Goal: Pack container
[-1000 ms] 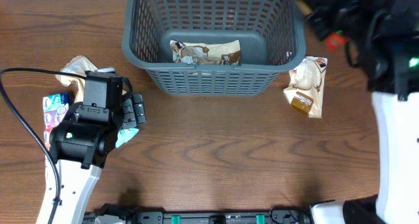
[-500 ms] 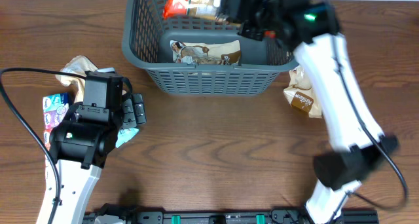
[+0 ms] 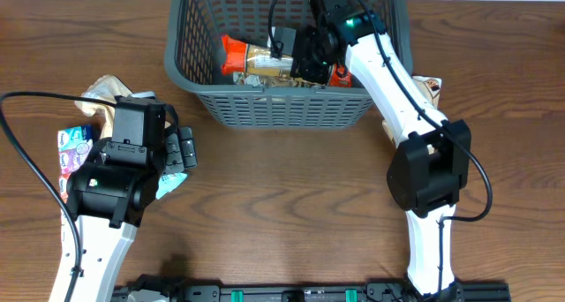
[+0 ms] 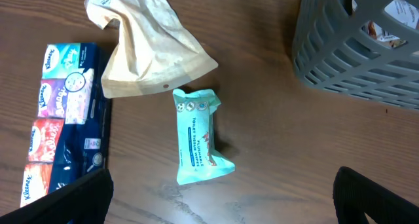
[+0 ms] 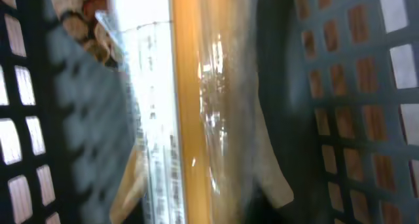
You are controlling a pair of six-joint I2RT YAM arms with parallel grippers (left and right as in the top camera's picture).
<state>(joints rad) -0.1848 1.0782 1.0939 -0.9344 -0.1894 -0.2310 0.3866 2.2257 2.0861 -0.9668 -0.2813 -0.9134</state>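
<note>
The dark grey lattice container (image 3: 282, 108) stands at the back middle of the table. My right gripper (image 3: 306, 62) reaches down inside it, shut on an orange and red snack pack (image 3: 252, 62) that lies across the container's floor. In the right wrist view the pack (image 5: 190, 106) fills the frame, blurred, with lattice walls (image 5: 366, 86) on both sides. My left gripper (image 4: 222, 201) is open and empty, hovering over a teal wipes pack (image 4: 196, 135) on the table left of the container (image 4: 353, 54).
A beige pouch (image 4: 144, 47) and a blue multipack of tissues (image 4: 62, 126) lie left of the teal pack. A brown and white snack pouch (image 3: 413, 125) lies on the table right of the container, partly behind my right arm.
My right arm has swung in from the right and lowered the orange snack pack into the container, over the pack lying there. The left arm has not moved.
</note>
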